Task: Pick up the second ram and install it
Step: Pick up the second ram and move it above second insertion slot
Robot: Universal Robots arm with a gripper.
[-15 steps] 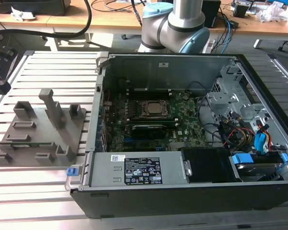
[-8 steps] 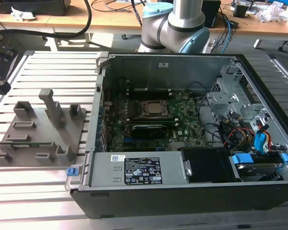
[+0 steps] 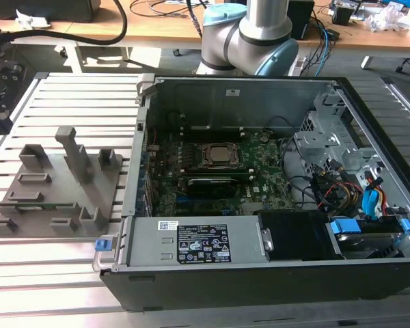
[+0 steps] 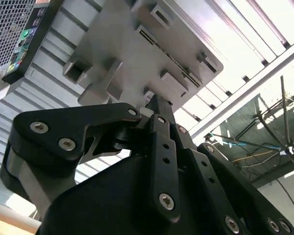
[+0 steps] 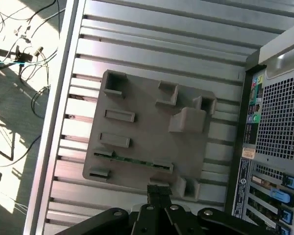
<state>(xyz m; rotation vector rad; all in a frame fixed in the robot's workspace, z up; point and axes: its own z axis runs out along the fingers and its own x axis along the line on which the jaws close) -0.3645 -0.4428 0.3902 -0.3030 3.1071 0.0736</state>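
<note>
- Closed: the claw [image 5: 159, 188], with its black fingers [image 4: 161, 147] drawn together into one narrow tip and nothing gripped between them.
- Poised above the grey holder tray [image 5: 147, 122]. In the first wrist view the tip sits over the tray's edge, near the second ram [image 5: 132, 160] but clearly apart from it.
- Resting in a long slot of that tray: the second ram, a thin green stick lying lengthwise, with a small grey block at each end.
- Elsewhere on the tray: several upright grey posts and shallow rectangular pockets.
- Under the tray: a slatted metal bench [image 3: 61, 96]. The tray lies flat on the exterior view's left, just beside the open computer case [image 3: 260, 283].
- Inside the case: a large green motherboard [image 3: 260, 184] with the processor socket [image 3: 219, 156] near its middle.
- Along the case's near wall: a grey power supply [image 3: 191, 240] with a printed label.
- Toward the exterior view's right: a tangle of coloured cables [image 3: 342, 195] and a drive bay with blue tabs.
- Behind the case: the arm's grey and pale blue base [image 3: 249, 37], in front of a wooden desk strewn with wires.
- Beside the tray in the first wrist view: the case's perforated back panel [image 5: 279, 122].
</note>
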